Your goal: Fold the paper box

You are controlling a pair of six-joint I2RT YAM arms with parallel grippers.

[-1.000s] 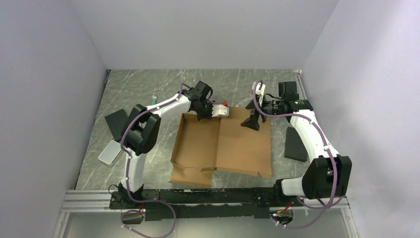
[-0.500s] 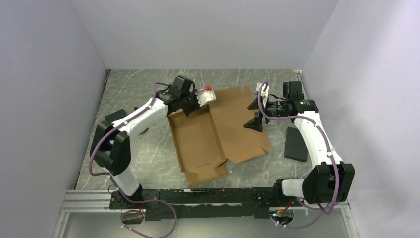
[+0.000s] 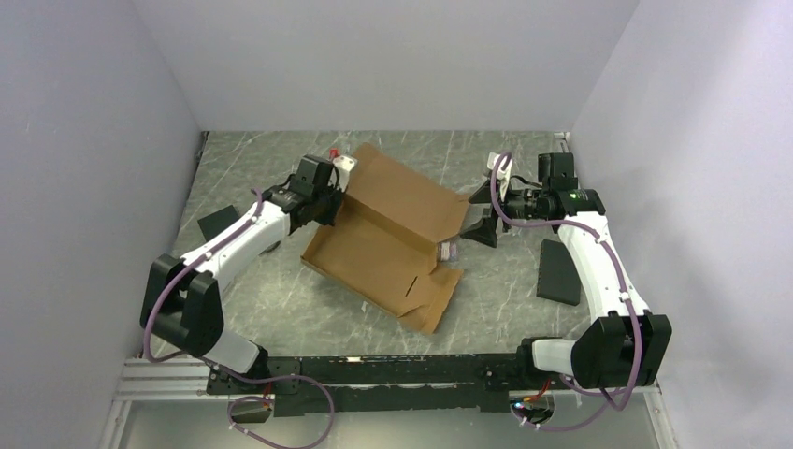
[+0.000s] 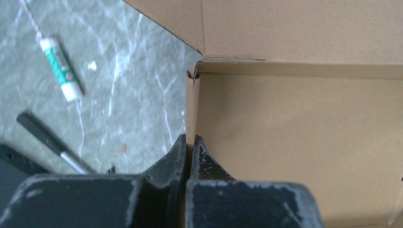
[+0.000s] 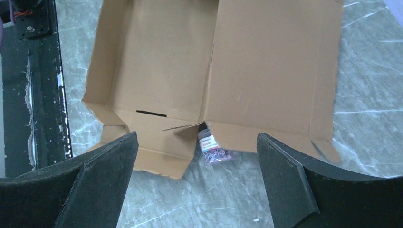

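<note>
Left wrist view alone shows the left gripper (image 4: 190, 148) pinched shut on a side wall of the paper box (image 4: 294, 133), with a white tube (image 4: 61, 70) at upper left. Right wrist view: right gripper (image 5: 197, 137) spread wide above the box, holding nothing. Overhead, both arms reach inward; the box, at centre, has rotated and shifted leftward since a second ago.

You have paper box (image 3: 388, 234) left of black pad (image 3: 558, 271), set diagonal to it. Plain brown corrugated cardboard, die-cut, half-folded. One half forms shallow tray, side walls raised. Other half is flat panel tilted up, one corner reaching toward pad. Thin slot in end flap.
</note>
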